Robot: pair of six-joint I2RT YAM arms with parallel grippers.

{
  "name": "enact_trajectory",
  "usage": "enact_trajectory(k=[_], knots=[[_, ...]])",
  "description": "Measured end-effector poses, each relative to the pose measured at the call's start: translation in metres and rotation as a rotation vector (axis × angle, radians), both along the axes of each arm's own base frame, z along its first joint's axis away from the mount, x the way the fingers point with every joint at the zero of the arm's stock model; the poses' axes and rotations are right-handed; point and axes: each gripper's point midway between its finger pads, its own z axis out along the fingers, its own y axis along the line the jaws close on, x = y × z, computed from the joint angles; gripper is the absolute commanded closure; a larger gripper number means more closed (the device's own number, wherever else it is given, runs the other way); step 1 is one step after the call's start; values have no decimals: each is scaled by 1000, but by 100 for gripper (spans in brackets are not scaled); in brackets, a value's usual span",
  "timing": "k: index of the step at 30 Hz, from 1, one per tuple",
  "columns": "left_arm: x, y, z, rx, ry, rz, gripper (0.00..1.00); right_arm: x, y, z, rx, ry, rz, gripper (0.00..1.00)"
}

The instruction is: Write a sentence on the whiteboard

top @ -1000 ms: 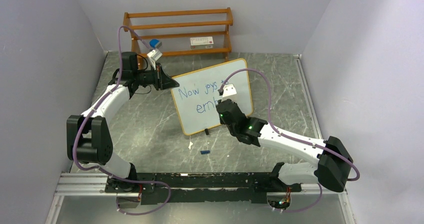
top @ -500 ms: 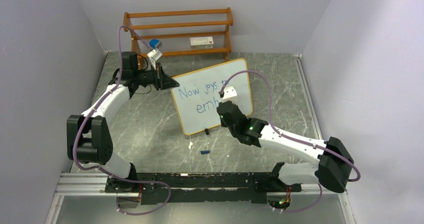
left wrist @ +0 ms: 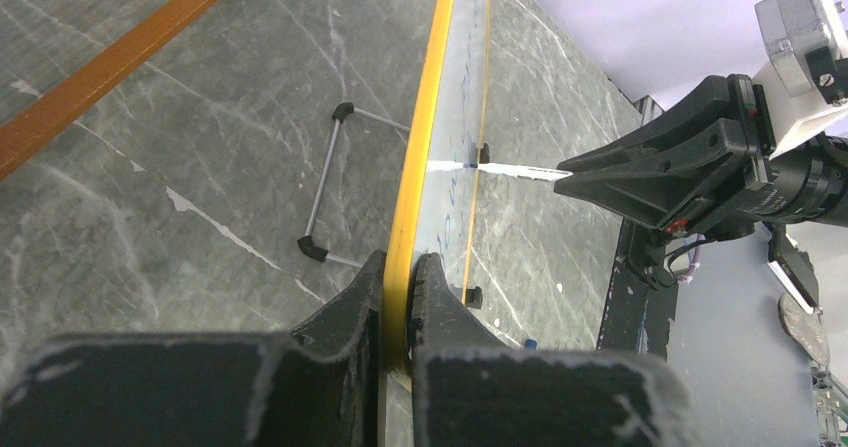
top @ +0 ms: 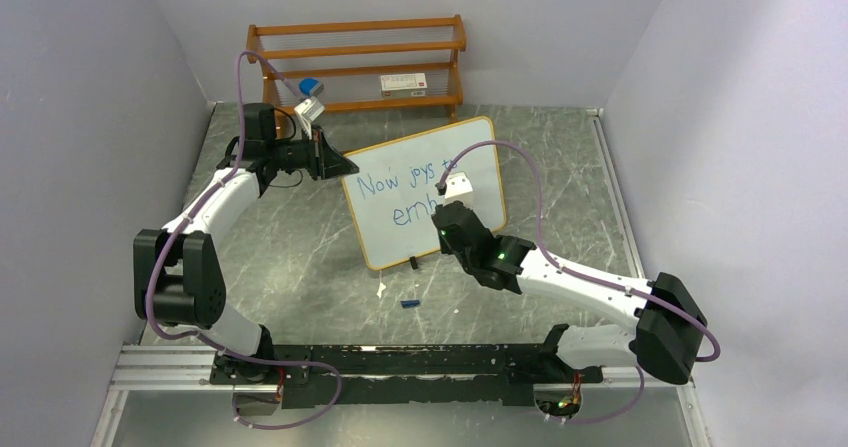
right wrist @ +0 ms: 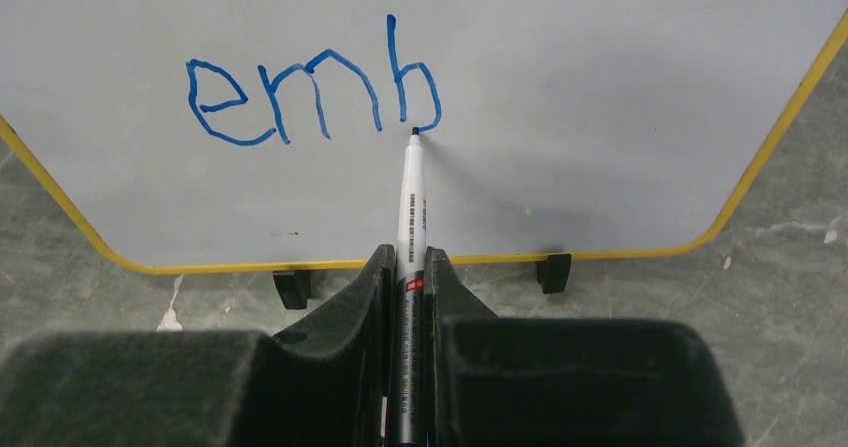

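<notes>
Marker [right wrist: 411, 197] clenched in right jaws meets the board [right wrist: 600, 67] mid-frame, sentence [right wrist: 310, 97] only at "emb", while left jaws pinch its edge, likely to steady it.

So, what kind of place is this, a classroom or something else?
Probably a robot test cell, not a classroom: left arm and right arm bolted to a rail at a marble-patterned table, plain walls on three sides, a whiteboard and wooden rack as props.
</notes>
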Motion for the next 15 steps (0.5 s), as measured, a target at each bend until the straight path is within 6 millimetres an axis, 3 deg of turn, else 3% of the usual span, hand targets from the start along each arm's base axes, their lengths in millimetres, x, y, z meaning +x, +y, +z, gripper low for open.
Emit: enact_trajectory(k=[15], knots=[[0,0,0,0,0,0,95,0,0,0,-8,-5,3,100]])
